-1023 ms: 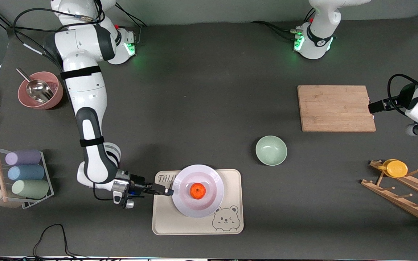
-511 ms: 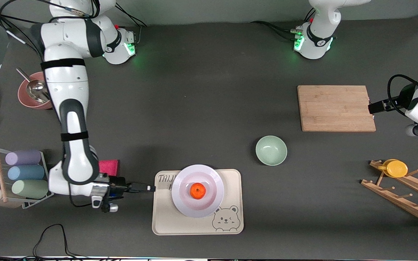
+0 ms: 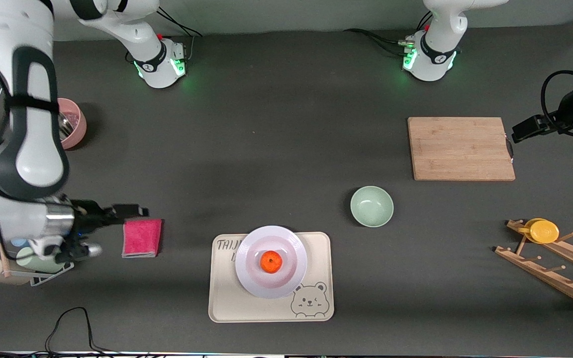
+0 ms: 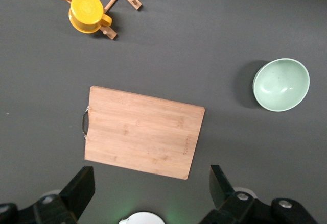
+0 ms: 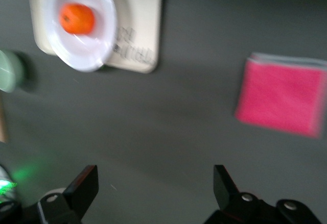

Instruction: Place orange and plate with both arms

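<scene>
One orange (image 3: 270, 262) sits at the centre of the plate (image 3: 251, 278), which rests on the cream bear tray (image 3: 227, 303) on the table (image 3: 276, 149). My right gripper (image 3: 135, 211) hangs over the pink cloth (image 3: 141, 237), jaws wide with nothing between them; my left gripper (image 3: 525, 129) waits beside the cutting board (image 3: 460, 148).

Left wrist view: jaws wide, the cutting board, green bowl (image 4: 281, 84) and yellow cup (image 4: 88, 13) below.

Right wrist view: jaws wide; I see the orange (image 5: 77, 19) on the plate (image 5: 89, 50), apart from the pink cloth (image 5: 282, 100).
</scene>
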`<state>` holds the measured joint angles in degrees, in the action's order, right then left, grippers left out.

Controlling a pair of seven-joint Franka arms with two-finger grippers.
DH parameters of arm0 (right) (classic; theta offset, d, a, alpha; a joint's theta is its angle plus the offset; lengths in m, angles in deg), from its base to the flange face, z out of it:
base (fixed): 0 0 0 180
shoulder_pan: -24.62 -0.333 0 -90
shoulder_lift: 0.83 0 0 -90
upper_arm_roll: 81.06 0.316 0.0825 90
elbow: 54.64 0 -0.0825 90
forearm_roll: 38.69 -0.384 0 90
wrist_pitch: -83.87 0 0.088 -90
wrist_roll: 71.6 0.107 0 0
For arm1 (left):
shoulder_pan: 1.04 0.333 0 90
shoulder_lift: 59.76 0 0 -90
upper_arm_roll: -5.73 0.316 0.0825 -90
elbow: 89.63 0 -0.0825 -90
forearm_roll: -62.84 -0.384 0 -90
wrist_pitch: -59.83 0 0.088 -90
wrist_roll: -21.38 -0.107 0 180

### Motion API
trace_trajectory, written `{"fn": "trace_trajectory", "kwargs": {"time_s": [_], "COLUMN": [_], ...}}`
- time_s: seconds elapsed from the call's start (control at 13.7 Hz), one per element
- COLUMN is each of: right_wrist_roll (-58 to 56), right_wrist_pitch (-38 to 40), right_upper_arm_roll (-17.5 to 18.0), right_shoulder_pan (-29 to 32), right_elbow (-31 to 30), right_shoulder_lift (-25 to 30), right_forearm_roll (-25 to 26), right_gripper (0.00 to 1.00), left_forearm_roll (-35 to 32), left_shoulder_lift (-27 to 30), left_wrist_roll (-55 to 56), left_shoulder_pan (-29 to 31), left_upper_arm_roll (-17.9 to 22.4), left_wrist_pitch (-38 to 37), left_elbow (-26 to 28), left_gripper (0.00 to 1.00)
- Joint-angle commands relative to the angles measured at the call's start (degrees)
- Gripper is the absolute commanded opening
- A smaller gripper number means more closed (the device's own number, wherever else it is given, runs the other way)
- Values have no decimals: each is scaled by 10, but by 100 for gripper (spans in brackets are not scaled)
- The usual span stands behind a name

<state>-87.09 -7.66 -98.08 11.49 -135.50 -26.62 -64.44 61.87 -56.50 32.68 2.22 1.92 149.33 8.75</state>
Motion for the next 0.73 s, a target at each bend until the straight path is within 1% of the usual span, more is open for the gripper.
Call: {"fn": "trace_trajectory", "kwargs": {"time_s": [0.0, 0.07, 0.15, 0.29, 0.37, 0.44, 0.66], "right_wrist_roll": [39, 52, 66, 90, 92, 93, 93], "right_wrist_pitch": [25, 35, 45, 52, 58, 63, 64], "right_upper_arm_roll": [8, 12, 28, 87, 99, 102, 101], "right_shoulder_pan": [-3, -2, 10, 52, 63, 69, 78], "right_elbow": [-78, -77, -76, -77, -78, -77, -76], "right_shoulder_lift": [109, 126, 142, 174, 185, 191, 202], "right_forearm_roll": [99, 134, 162, 218, 227, 228, 230], "right_gripper": [100, 100, 100, 100, 100, 100, 100], "left_forearm_roll": [12, 12, 11, 7, 6, 6, 9], "left_shoulder_lift": [67, 72, 76, 73, 70, 67, 67], "left_wrist_roll": [-10, -10, -10, -15, -19, -19, -19], "left_shoulder_pan": [-12, -12, -12, -12, -12, -8, -4], "left_upper_arm_roll": [15, 20, 20, 20, 20, 18, 15], "left_wrist_pitch": [44, 38, 37, 38, 37, 36, 35], "left_elbow": [96, 95, 95, 89, 81, 72, 70], "left_gripper": [100, 100, 100, 100, 100, 100, 100]}}
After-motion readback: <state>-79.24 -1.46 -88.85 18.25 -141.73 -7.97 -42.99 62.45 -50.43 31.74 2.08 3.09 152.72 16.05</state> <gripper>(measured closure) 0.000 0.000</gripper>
